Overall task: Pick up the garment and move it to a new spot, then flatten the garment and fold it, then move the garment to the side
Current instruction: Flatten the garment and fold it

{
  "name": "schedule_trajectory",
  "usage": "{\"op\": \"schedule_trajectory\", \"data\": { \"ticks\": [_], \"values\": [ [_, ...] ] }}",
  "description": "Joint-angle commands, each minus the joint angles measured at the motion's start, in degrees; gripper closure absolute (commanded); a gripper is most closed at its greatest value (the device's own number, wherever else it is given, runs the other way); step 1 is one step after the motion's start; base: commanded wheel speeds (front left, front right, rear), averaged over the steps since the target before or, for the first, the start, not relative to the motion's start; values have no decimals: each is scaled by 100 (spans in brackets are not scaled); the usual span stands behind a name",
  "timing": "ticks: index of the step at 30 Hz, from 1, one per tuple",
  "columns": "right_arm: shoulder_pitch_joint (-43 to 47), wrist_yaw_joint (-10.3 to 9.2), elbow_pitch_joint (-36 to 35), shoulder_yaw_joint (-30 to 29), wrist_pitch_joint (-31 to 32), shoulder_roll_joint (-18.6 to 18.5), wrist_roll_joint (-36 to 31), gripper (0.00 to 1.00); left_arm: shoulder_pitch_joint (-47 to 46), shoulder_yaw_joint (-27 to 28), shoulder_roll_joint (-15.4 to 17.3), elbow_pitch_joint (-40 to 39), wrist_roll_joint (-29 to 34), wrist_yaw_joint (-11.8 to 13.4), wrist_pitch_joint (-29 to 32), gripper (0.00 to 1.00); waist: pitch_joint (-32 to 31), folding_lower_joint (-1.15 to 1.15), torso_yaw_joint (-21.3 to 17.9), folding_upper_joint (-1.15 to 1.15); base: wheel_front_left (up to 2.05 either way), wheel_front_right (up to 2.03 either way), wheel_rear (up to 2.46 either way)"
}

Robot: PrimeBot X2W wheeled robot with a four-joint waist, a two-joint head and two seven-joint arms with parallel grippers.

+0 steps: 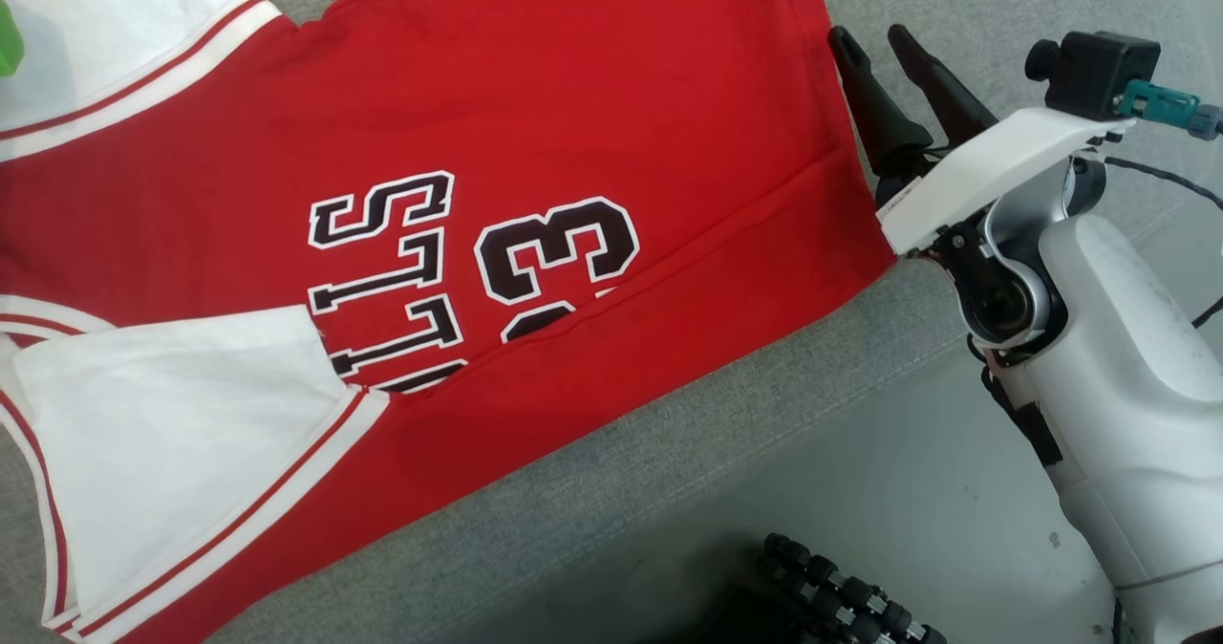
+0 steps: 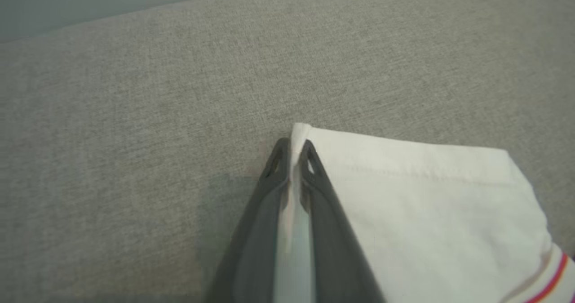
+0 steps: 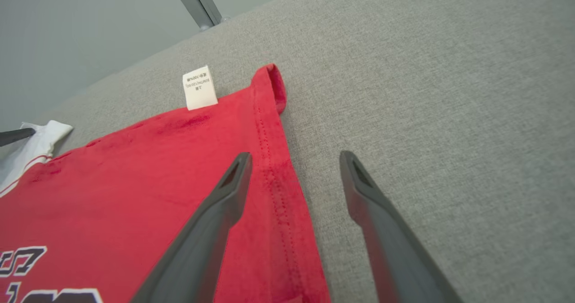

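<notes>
Your garment (image 1: 535,147), the red jersey, lay flat on the grey cushion (image 1: 669,472), print up, hem to the right and white sleeves to the left. Your left gripper (image 2: 292,146) was nearly closed, pinching the corner of a white sleeve (image 2: 426,204), with cloth between the tips. Your right gripper (image 1: 871,40) sat at the hem's far right corner, spread wide and holding nothing: one finger over red cloth, the other over bare cushion. A care label (image 3: 200,87) stuck out at the far edge.
</notes>
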Motion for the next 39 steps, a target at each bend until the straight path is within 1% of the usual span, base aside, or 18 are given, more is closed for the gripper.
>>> {"op": "schedule_trajectory", "data": {
  "ticks": [1,8,9,10,14,15,17,23,26,27,29,30,31,32,33,34,39],
  "values": [
    [-161,0,45,41,-24,-19,49,0,-13,-2,16,12,51,-40,-89,100,-13,-1,29,0,0,0,0],
    [-619,0,369,82,94,-116,-86,0,-90,-2,-166,-22,50,-143,-425,100,-34,-1,222,0,0,0,0],
    [-809,0,539,70,153,-156,-138,0,-93,-24,-249,-60,19,-210,-527,100,-60,-1,346,0,0,0,0],
    [-809,0,539,70,153,-156,-138,0,-93,-24,-249,-60,19,-210,-527,100,-60,-1,346,0,0,0,0],
    [-1208,0,977,73,356,-251,-239,0,-10,-62,-399,-235,-66,-351,-680,100,-94,-1,642,0,0,0,0],
    [-1386,0,1224,66,476,-248,-230,0,41,-82,-441,-330,-66,-387,-753,100,-95,-1,791,0,0,0,0],
    [-1587,0,1456,32,579,-263,-201,0,69,-98,-510,-406,-91,-406,-806,100,-80,-1,922,0,0,0,0],
    [-2130,0,2235,8,969,-312,-243,0,58,-150,-704,-514,-124,-440,-928,100,-38,-1,1186,0,0,0,0],
    [-2307,0,2470,110,1193,-347,-285,0,57,-187,-800,-494,-149,-475,-973,100,-43,-1,1266,0,0,0,0],
    [-2344,0,2529,151,1281,-368,-292,9,54,-193,-818,-481,-151,-488,-988,100,-48,-1,1283,0,0,0,0],
    [-2445,0,2592,237,1381,-425,-335,42,32,-210,-870,-457,-167,-504,-1006,100,-54,-1,1317,0,0,0,0],
    [-2467,0,2628,277,1428,-434,-336,56,16,-217,-896,-445,-179,-516,-1018,100,-56,-1,1330,0,0,0,0],
    [-2491,0,2664,310,1467,-437,-337,64,-2,-221,-911,-431,-185,-525,-1029,100,-57,-1,1339,0,0,0,0],
    [-2526,0,2688,331,1484,-446,-352,76,-15,-225,-919,-414,-187,-538,-1044,100,-61,-1,1346,0,0,0,0],
    [-2561,0,2704,364,1478,-463,-385,91,-28,-226,-923,-400,-190,-549,-1056,100,-65,-1,1352,0,0,0,0],
    [-2591,0,2718,393,1436,-480,-400,100,-41,-221,-923,-396,-203,-557,-1075,100,-70,-1,1358,0,0,0,0],
    [-2645,0,2801,485,1239,-479,-458,100,42,-145,-855,-466,-281,-603,-1159,100,-141,-1,1385,0,0,0,0]
  ]
}}
